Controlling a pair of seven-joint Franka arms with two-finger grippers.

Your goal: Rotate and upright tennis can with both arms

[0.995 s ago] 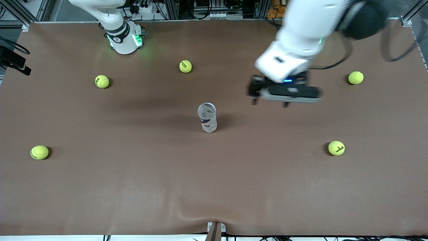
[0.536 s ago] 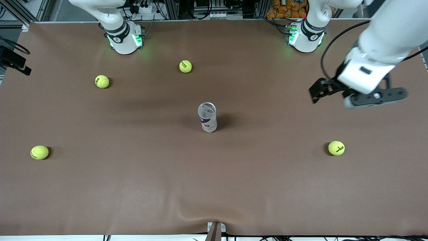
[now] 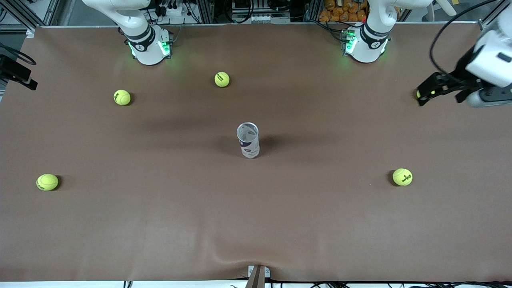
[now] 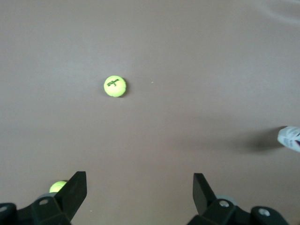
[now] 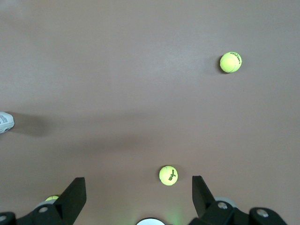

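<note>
Brown worktop (image 3: 160, 224) carrying everything. Left tool (image 3: 444, 93) hanging spread open, empty, over tennis ball (image 3: 419, 94) toward left arm's end, well apart from tennis can. Right tool (image 5: 137, 199) gaping open, empty, hanging above worktop. Tennis can (image 3: 248, 141) standing upright mid-worktop, touching nothing. Other balls lying scattered around can.

Tennis can (image 3: 248, 141) stands upright mid-frame, bare counter (image 3: 256, 224) all round it, so approach is free from every side. Nearest balls well apart: one upper centre (image 3: 222, 79), one lower right (image 3: 402, 177). Left hand (image 3: 440, 90), fingers spread, is up at upper-right edge, over a ball (image 3: 418, 94).
</note>
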